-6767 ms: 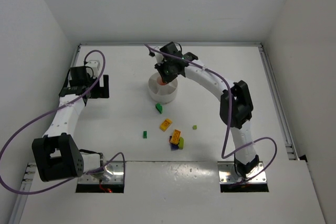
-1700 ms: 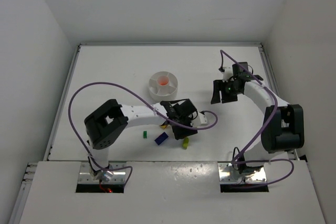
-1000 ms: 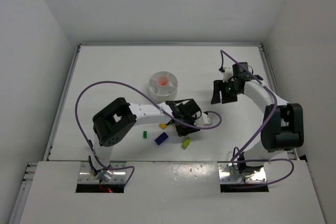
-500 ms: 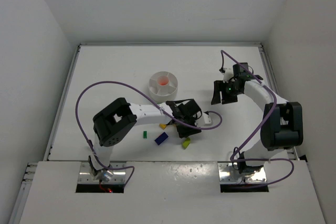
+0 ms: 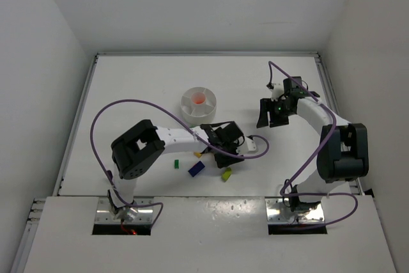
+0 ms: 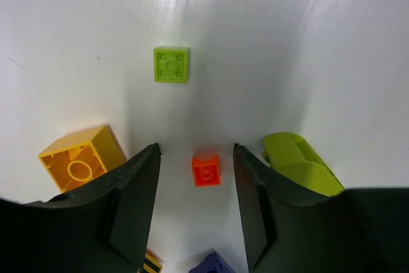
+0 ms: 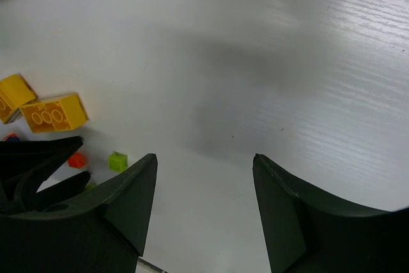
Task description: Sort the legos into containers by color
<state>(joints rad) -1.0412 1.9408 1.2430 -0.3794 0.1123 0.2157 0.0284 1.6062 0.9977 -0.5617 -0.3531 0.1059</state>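
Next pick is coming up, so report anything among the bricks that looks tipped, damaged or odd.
Several things: the yellow bricks and the small lime brick beside the left gripper lie flipped, their hollow undersides up. The red-orange brick lies between the gripper's open fingers, not yet touched. Nothing looks damaged.

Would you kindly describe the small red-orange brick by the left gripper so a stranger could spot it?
Find the left gripper, near the white dish. The red-orange brick lies between its open fingers, touching neither. Its red colour and tiny size set it apart from the yellow brick and lime plate beside it.
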